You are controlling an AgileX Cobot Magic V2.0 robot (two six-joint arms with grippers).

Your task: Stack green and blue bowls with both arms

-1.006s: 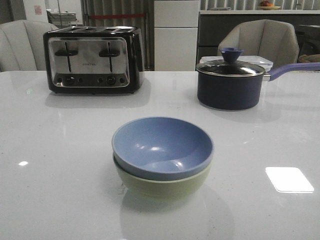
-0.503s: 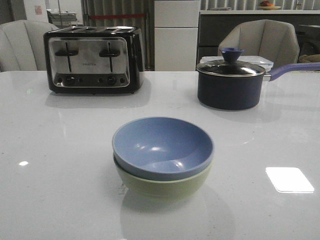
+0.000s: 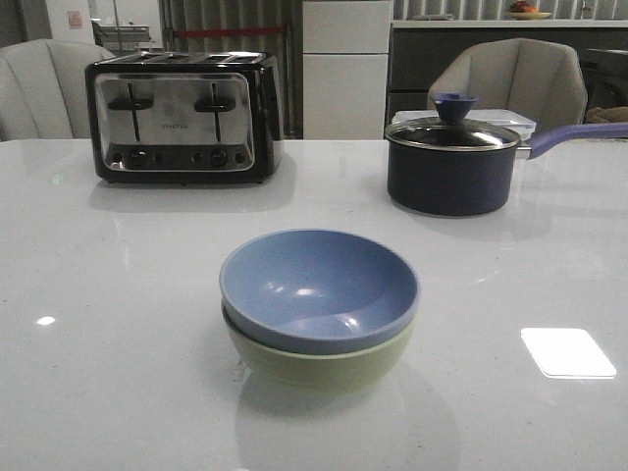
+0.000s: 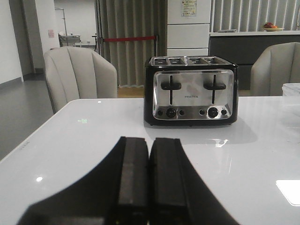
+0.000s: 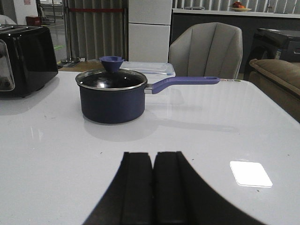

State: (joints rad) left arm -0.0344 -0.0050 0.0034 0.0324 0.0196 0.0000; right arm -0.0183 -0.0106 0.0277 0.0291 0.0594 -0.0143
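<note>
The blue bowl sat nested in the green bowl near the front middle of the table, the stack standing free with no arm touching it in the front view, so the stacking looked done. Both bowls stood upright with their mouths facing up; being round, they had no long axis to speak of, and the blue rim lay slightly askew in the green one, its left side a little higher. The left gripper was pressed closed with nothing between its fingers, held low over bare table and facing the toaster. The right gripper was likewise closed and empty, facing the saucepan, whose handle ran off to the right. Both likely sat pulled back to leave the stack undisturbed.
</note>
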